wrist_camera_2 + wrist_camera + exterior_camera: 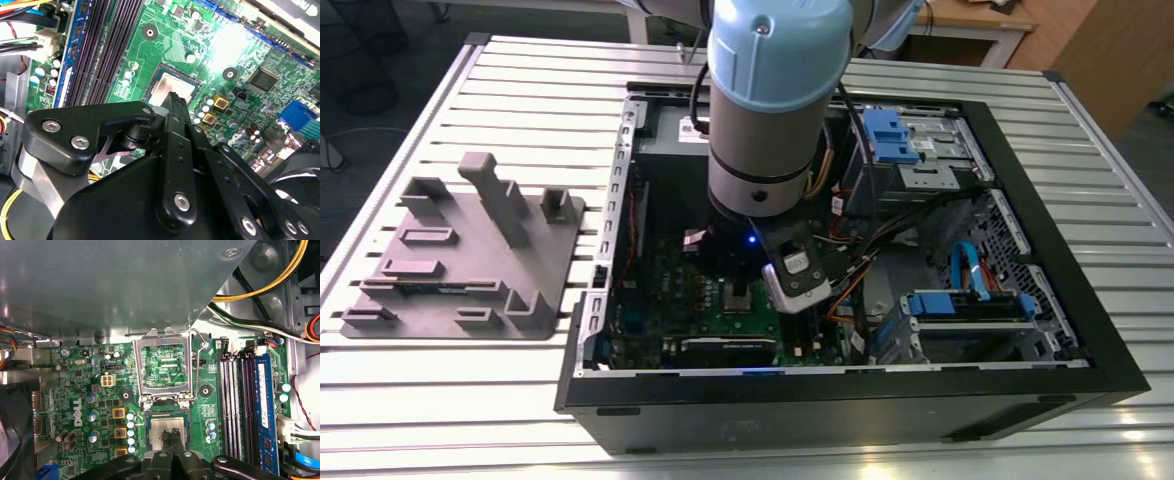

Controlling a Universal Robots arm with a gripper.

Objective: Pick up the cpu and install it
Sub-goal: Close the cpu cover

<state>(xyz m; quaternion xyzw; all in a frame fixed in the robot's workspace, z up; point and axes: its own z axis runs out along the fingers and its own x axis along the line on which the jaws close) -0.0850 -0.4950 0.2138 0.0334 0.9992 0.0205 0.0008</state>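
In the exterior view, the arm (774, 100) reached straight down into the open computer case (1067, 370) on the counter (454, 400). A grey fixture (467, 260) lay outside the case, well apart from it.

In the second wrist view, the gripper (176, 100) hung just over the cpu (161, 86). The chip lay flat in its socket on the green motherboard (200, 40), directly beneath the tips.

In the first wrist view, the gripper (170, 435) looked clenched, its tips drawn nearly together over the middle of the cpu (157, 426). They did not span its edges, so I judged it grasped nothing. The chip was square, with no long axis to line up. Just beyond it, the silver socket frame (138, 365) stood flipped open.
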